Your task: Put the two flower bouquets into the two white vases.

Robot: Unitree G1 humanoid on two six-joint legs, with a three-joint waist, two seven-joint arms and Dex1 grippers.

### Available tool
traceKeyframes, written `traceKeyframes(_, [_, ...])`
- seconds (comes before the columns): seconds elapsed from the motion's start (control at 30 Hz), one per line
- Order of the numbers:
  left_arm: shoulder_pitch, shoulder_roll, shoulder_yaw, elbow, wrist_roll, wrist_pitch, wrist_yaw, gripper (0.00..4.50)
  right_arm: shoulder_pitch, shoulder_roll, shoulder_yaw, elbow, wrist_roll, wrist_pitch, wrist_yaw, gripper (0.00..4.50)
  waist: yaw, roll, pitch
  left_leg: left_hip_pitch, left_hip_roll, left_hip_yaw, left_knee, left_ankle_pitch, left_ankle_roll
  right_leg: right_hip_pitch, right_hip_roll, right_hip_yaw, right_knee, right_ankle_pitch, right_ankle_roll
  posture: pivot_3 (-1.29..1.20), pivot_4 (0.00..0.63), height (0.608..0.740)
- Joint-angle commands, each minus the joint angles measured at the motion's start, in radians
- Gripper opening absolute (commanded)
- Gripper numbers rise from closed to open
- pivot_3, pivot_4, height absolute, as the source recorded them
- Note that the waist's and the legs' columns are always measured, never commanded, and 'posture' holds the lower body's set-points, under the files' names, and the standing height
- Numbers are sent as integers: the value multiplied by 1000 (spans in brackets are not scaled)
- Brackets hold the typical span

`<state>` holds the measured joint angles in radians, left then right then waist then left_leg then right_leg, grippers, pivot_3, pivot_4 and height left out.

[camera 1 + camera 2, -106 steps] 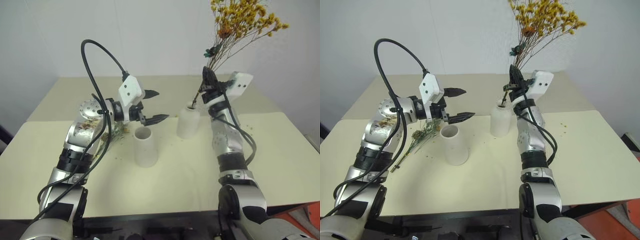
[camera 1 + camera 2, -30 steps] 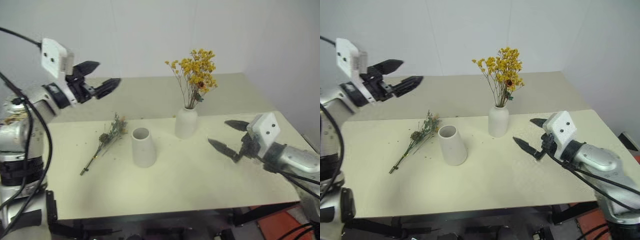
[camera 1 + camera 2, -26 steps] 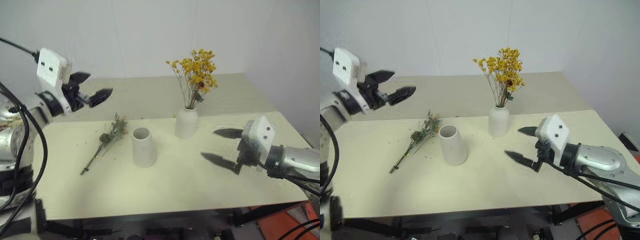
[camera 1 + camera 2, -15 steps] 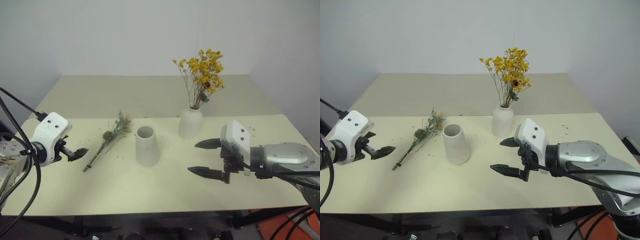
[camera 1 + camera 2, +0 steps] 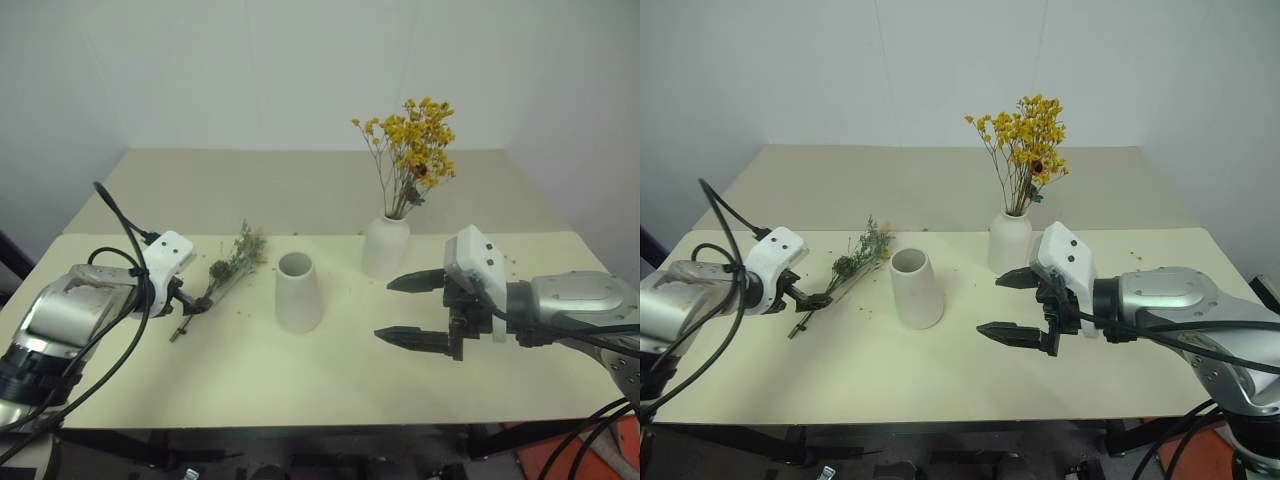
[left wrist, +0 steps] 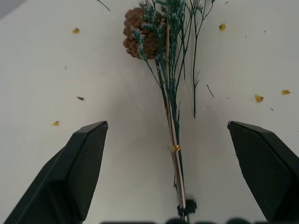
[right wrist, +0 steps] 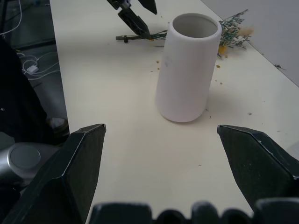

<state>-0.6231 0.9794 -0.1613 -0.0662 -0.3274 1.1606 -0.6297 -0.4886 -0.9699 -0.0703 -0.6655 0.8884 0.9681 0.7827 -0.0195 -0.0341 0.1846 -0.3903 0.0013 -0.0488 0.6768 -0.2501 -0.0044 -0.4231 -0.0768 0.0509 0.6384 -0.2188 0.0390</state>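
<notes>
The yellow-orange bouquet [image 5: 415, 150] stands upright in the bottle-shaped white vase [image 5: 385, 247]. Left of it stands the cone-shaped white vase [image 5: 298, 292], its wide mouth empty. The grey-green bouquet [image 5: 232, 265] lies flat on the table, left of the cone vase. My left gripper [image 5: 190, 305] is open and low over the stem's near end; in the left wrist view the stem [image 6: 174, 121] runs between the fingers [image 6: 84, 158] without touching them. My right gripper [image 5: 385, 310] is open and empty, right of the cone vase [image 7: 189, 88] and pointing at it.
The cream table [image 5: 330, 380] has small yellow and brown flower crumbs scattered around the bouquet and vases. A white wall stands behind the table's far edge. A black cable [image 5: 115, 215] loops off my left arm.
My left arm has dropped from high up on the left down to the table, over the stem's end. My right gripper has moved down and back, away from the bottle vase. The head view has barely shifted.
</notes>
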Motion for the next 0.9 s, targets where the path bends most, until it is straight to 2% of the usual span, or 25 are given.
traceKeyframes(0.03, [-64,-16,-35,68,36,-26,-40,4500,28,-25,-70,-61,31,12,-21,4491,2,0,0,0,0,0,0,0,0,0,0,0,0,0,0,0,150,740])
traceKeyframes(0.33, [-180,-117,-116,325,120,-150,-121,4500,71,-50,-167,-108,115,27,-67,4491,5,0,0,0,0,0,1,0,0,0,0,0,1,0,0,0,150,740])
traceKeyframes(0.43, [-206,-158,-111,382,131,-158,-130,3947,74,-50,-189,-102,153,17,-72,4500,4,0,0,-1,0,0,1,0,0,0,0,0,0,0,0,0,150,740])
traceKeyframes(0.57, [-225,-194,-114,411,144,-161,-154,2704,72,-53,-182,-98,162,12,-85,4500,5,0,0,0,0,0,1,0,0,1,0,0,1,0,0,0,150,740])
traceKeyframes(0.83, [-216,-187,-123,419,180,-140,-181,218,88,-55,-169,-104,137,-5,-96,4500,3,0,0,0,0,0,1,0,0,1,0,0,1,0,0,0,150,740])
traceKeyframes(0.87, [-214,-186,-124,421,190,-151,-177,13,89,-54,-165,-105,131,-8,-97,4500,2,0,0,0,0,0,1,0,0,1,0,0,2,0,0,0,150,740])
traceKeyframes(0.9, [-213,-187,-118,418,196,-163,-170,13,90,-52,-159,-105,123,-13,-97,4500,2,0,0,0,0,0,1,0,0,1,0,0,2,0,0,0,150,740])
